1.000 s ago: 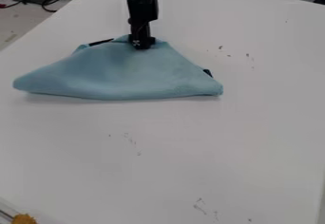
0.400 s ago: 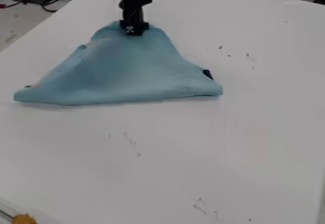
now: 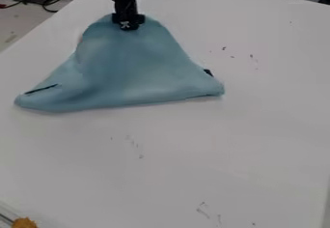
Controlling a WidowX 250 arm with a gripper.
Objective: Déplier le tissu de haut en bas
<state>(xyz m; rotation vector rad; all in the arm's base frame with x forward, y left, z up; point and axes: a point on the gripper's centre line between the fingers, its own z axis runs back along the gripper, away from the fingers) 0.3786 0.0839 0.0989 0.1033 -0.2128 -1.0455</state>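
White table: the cloth is borne flat along its lower edge; faint scuffs point(image 3: 133, 145) are seen nearer the camera.
Blue cloth point(image 3: 132, 72): spread in a rough triangle on the upper left part of the table point(image 3: 258, 140), its top drawn up into a rounded peak, its lower corners splayed to either side.
Black gripper point(image 3: 129, 25): closed, it is judged, on the top of the cloth.
Orange thing point(image 3: 24, 222): seen at the lower left corner, well apart from the cloth.
Dark strip point(image 3: 41, 89): seen by the left corner of the cloth.
Dark patch point(image 3: 208, 72): seen at the right edge.
Slip risk: the top could be lost if only a thin fold is pinched.
Drag risk: the whole cloth could be slid, not unfolded, if its lower edge is too lightly held by friction.
Fold risk: the left side could be left creased by an off-centre pull.
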